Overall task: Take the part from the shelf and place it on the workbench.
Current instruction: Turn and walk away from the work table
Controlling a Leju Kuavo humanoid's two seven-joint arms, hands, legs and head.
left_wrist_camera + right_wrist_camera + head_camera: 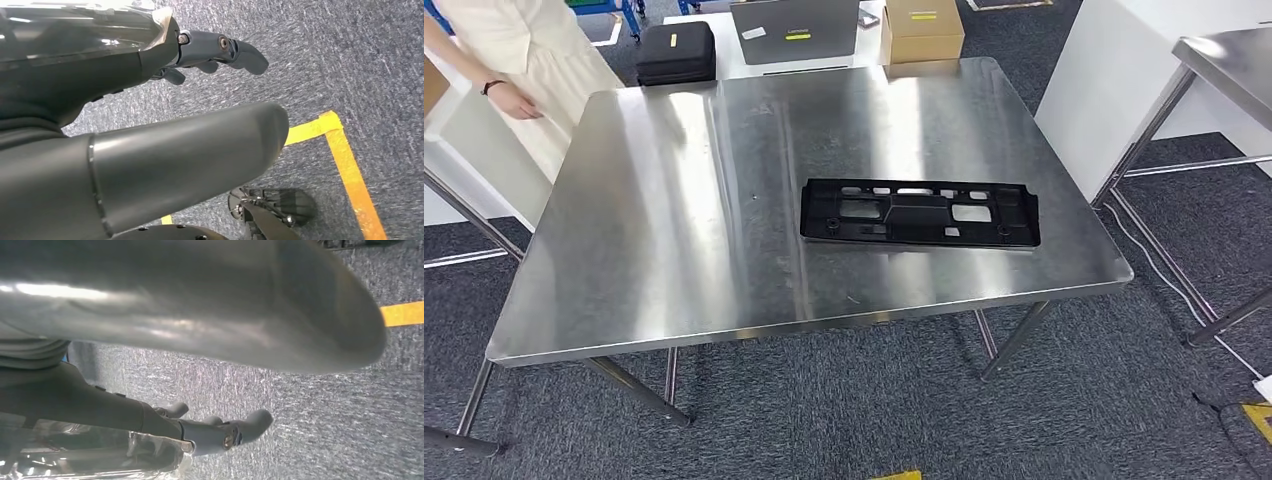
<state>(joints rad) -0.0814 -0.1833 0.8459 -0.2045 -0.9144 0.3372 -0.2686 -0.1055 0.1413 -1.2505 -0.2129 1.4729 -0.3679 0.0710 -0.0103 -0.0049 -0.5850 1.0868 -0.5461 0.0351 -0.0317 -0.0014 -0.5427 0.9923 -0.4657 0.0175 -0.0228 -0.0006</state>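
- The part, a long black plastic panel with cut-outs, is lying flat on the steel surface, toward the right side and well in from the edges.
- It is sitting level with its long side roughly parallel to the near edge, which suggests the placing step is done and the piece is resting stably, with no risk of tipping off.
- The left hand is hanging over the grey carpet beside a yellow floor line; its fingers are loosely spread and holding nothing.
- The right hand is likewise hanging above the carpet, fingers apart and lightly curved, touching nothing.
- Both hands being empty and low fits a task that is likely finished.
- A person in light clothing is standing at the far left corner of the surface, one hand near its edge and well apart from the part.
- A black case and a cardboard box are sitting beyond the far edge.
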